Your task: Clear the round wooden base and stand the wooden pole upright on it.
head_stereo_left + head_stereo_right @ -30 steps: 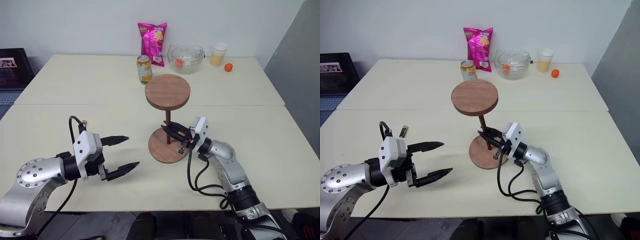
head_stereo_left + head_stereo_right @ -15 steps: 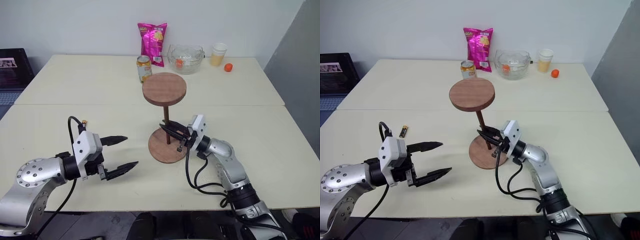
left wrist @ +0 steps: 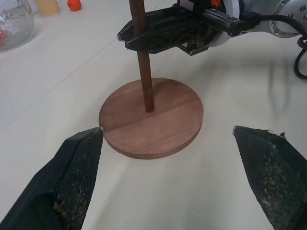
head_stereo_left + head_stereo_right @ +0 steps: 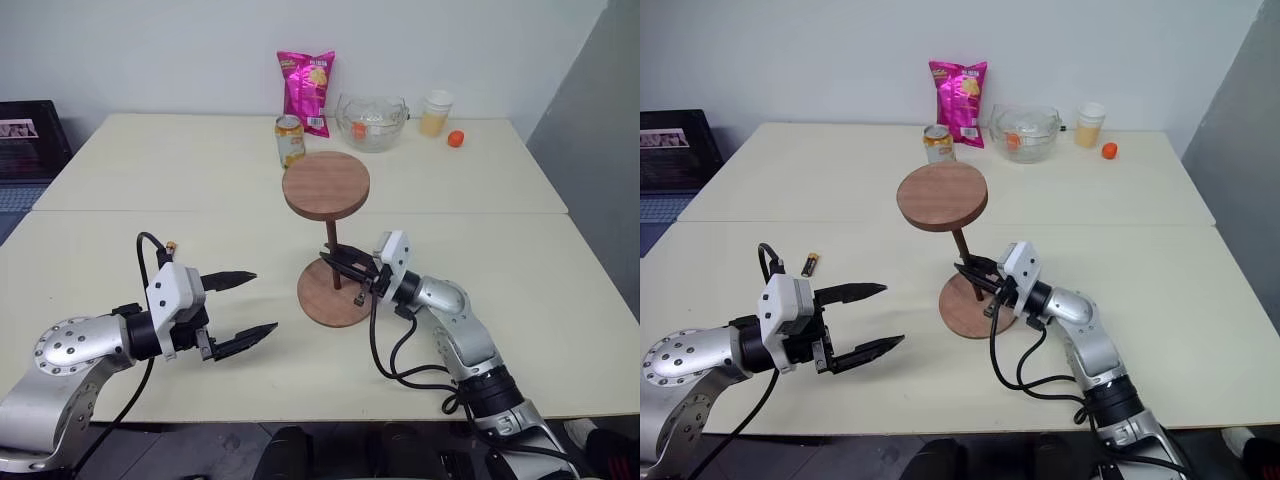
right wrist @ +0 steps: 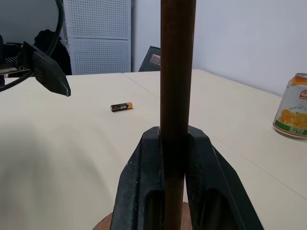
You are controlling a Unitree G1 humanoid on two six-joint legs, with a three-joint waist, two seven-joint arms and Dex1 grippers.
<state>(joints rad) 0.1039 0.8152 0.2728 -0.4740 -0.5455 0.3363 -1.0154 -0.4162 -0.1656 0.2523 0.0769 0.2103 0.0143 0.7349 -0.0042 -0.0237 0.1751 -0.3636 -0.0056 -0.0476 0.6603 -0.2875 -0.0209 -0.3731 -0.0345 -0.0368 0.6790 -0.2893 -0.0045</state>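
Pole standing in the base, right pincer clamped on it, top disc leaning further left than a second ago.

The wooden pole (image 4: 333, 248) stands with its foot at the centre of the round wooden base (image 4: 335, 292), near the middle of the front table (image 4: 520, 300); its top disc has drifted leftward since the earlier frame, so it now tilts slightly. The right gripper (image 4: 345, 266) is clenched on the lower shaft (fingers (image 5: 144, 191) pressed either side). The left gripper (image 4: 240, 305) hovers spread wide and empty, well left of the base, unmoved. Bare tabletop lies between them and toward the front edge. A battery (image 4: 810, 264) lies left; can (image 4: 289, 139), chip bag (image 4: 306, 92) and bowl (image 4: 371, 120) sit along the far edge.
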